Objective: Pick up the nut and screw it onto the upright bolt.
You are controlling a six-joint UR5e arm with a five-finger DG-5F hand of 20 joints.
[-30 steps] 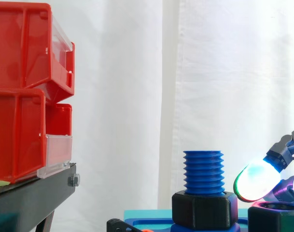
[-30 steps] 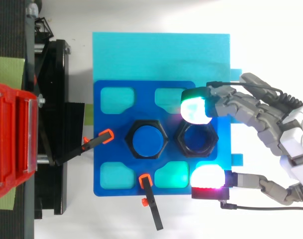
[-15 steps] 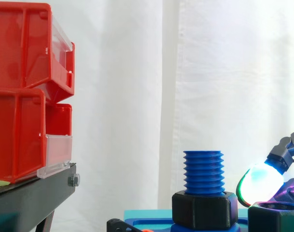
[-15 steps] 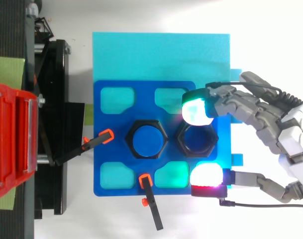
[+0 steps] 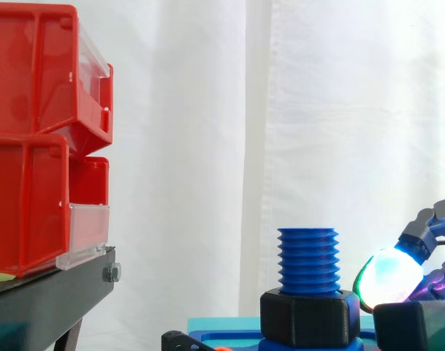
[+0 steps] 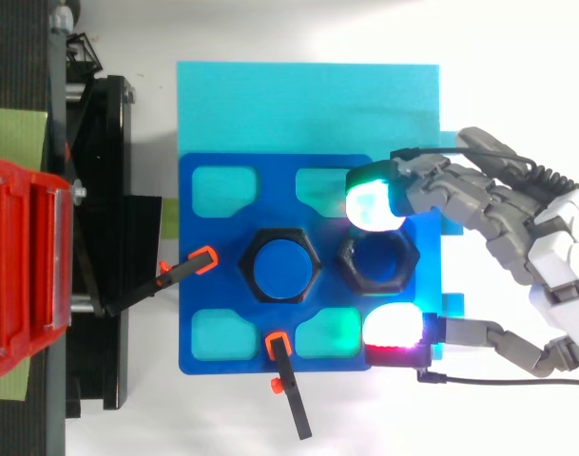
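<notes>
Hand point(image 6: 555, 249) pinches black nut point(image 6: 347, 263) beside blue bolt point(image 6: 281, 269).

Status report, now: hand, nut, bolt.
Hand straddling loose nut, grip unconfirmed. Nut beside upright bolt, not threaded. Second nut seated at bolt's base; upper thread bare.

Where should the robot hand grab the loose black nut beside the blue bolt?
Probably on two opposite flat sides of the nut, coming from above and from the side away from the bolt. It lies flat, hole up, so its six sides face outward, and the bolt crowds one side.
</notes>
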